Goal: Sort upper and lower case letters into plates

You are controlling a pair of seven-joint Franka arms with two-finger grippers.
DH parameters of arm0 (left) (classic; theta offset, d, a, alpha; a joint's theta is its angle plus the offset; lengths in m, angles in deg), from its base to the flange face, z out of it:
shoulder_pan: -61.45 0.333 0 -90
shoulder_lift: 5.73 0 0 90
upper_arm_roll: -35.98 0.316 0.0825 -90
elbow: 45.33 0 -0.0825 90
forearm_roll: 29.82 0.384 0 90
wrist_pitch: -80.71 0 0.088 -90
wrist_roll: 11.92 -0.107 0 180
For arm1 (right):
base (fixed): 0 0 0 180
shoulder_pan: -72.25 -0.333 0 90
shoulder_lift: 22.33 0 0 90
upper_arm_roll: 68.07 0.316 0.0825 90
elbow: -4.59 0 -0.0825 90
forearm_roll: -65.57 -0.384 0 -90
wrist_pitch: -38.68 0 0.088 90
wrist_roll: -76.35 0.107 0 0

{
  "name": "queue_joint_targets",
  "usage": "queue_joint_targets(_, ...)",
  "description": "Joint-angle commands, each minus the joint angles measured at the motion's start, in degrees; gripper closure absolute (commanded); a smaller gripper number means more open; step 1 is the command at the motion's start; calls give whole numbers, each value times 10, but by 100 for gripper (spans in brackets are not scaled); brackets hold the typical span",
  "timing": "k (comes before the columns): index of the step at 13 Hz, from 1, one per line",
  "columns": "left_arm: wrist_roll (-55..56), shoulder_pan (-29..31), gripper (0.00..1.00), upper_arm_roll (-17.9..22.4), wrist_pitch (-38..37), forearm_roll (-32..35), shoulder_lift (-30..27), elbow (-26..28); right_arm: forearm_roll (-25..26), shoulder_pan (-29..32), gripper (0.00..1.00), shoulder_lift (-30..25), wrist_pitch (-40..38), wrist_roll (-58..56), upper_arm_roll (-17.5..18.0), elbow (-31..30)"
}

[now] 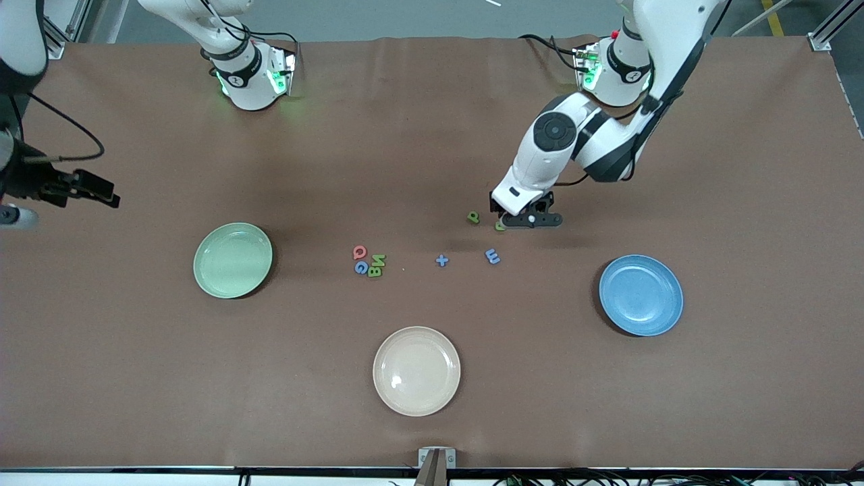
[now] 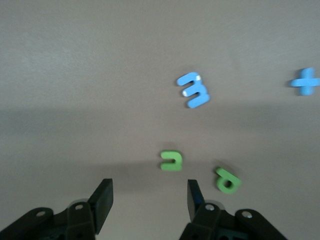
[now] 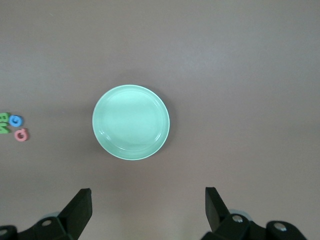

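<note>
Two small green letters lie together, one [image 1: 474, 217] in plain sight and the other [image 1: 500, 226] half hidden under my left gripper [image 1: 505, 221]. The left wrist view shows both letters [image 2: 171, 160] [image 2: 227, 181] just ahead of the left gripper [image 2: 150, 187], which is open over bare table with nothing between its fingers. A blue m [image 1: 493, 256] and a blue plus sign [image 1: 441, 260] lie nearer the front camera. Red Q [image 1: 360, 252], blue O-like letter, green N [image 1: 379, 259] and B [image 1: 374, 272] are clustered mid-table. The pale green plate [image 1: 233, 260] and the blue plate [image 1: 640, 295] are empty. My right gripper [image 1: 101, 194] waits open, high above the green plate [image 3: 131, 122].
A cream-beige plate [image 1: 416, 370] sits empty near the table's front edge. The brown table cover [image 1: 742, 202] stretches between the plates. Both arm bases [image 1: 253, 74] [image 1: 611, 67] stand at the table's back edge.
</note>
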Motion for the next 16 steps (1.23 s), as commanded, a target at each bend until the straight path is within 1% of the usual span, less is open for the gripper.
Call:
queue_joint_targets(1,92,-16,32,-2,2,73,58,-38,-5,6,0,37,-3,10,9,17)
queue_joint_targets(3,133,-25,34,-1,2,106,89,-57,-11,-32,0,46,14,111,10,7)
queue_joint_targets(5,152,-24,37,0,2,157,106,-58,-21,-81,0,48,60,168,10,-28)
queue_joint_targets(7,175,-22,41,0,2,184,122,-61,-30,-138,0,47,133,263,9,-86)
queue_joint_targets(9,184,-23,47,0,2,185,127,-63,-30,-206,0,48,227,361,9,-156)
queue_joint_targets(10,188,-22,55,0,2,185,127,-63,-30,-246,0,54,282,413,9,-191)
queue_joint_targets(11,196,-22,63,0,1,185,125,-61,-30,-275,0,68,321,450,9,-212)
queue_joint_targets(12,203,-22,75,0,-1,185,124,-61,-30,-304,0,86,351,485,9,-221)
queue_joint_targets(13,204,-20,90,0,-3,185,121,-61,-30,-323,0,102,367,507,9,-221)
queue_joint_targets(14,204,-15,99,0,-3,185,118,-61,-30,-336,0,118,375,514,9,-220)
queue_joint_targets(16,195,-4,100,0,-5,185,87,-63,-30,-350,0,145,397,520,10,-220)
